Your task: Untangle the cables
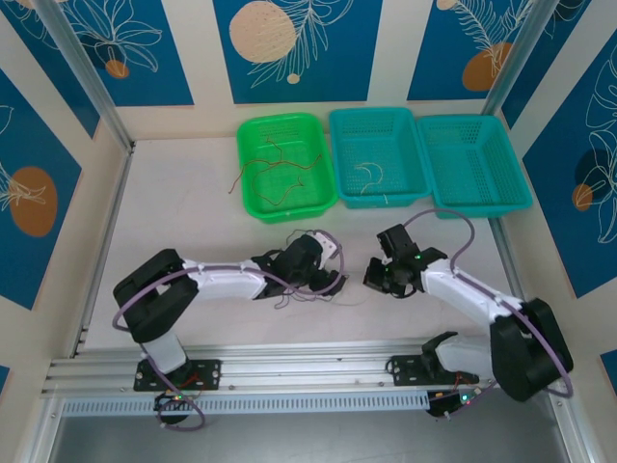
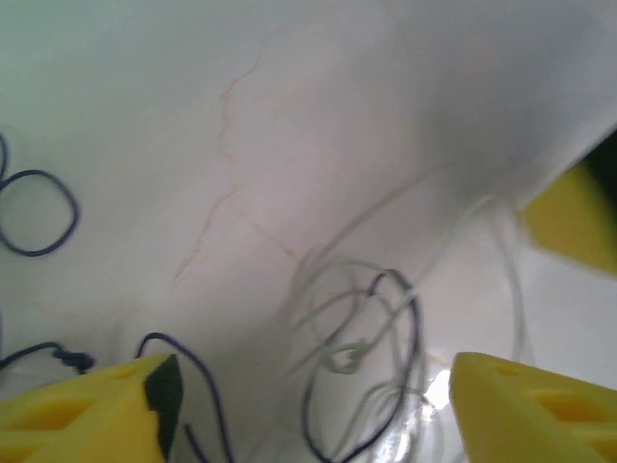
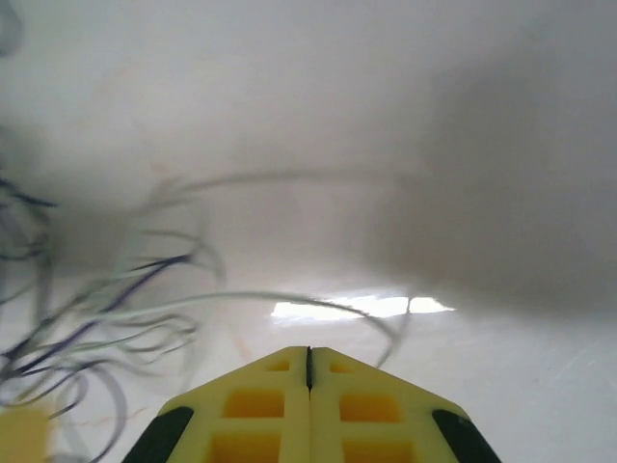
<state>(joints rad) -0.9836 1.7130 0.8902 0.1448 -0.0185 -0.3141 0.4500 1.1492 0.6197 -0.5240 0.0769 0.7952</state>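
On the white surface (image 2: 318, 106), the cables (image 2: 359, 352) lie tangled between the left hand's (image 2: 313, 386) parted fingers; the right hand (image 3: 308, 355), fingers pressed together with nothing seen between, sits just right of the tangle.

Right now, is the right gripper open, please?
No, in the right wrist view the right gripper's yellow fingers are pressed together with no gap.

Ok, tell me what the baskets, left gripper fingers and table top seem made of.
Green basket, middle teal basket and right teal basket: probably moulded plastic, from the perforated walls and bright colour. Fingers of the left gripper: matte yellow plastic, maybe printed, with recessed pockets. Table top: smooth, slightly glossy white with faint tan veins; laminate or stone, cannot tell.
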